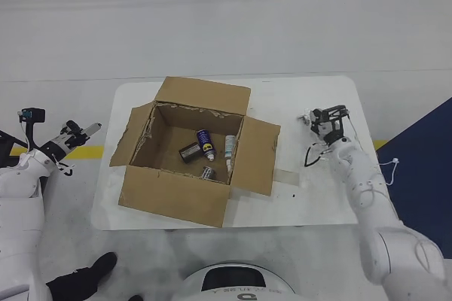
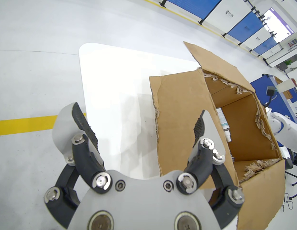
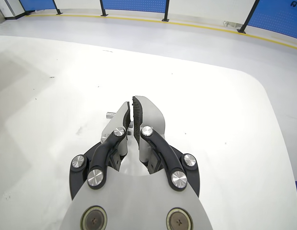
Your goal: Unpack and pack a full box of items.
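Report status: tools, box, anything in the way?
Left tool open, beyond table edge. Right tool shut near small metal part, above table. Cardboard box open, spray can and tube inside. Raised side flap between left tool and contents.

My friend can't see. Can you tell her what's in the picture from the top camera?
An open cardboard box sits on a white table, with a blue can, a white tube and a dark item lying inside. The left gripper is beyond the table's left edge; the right gripper is over the table, right of the box.
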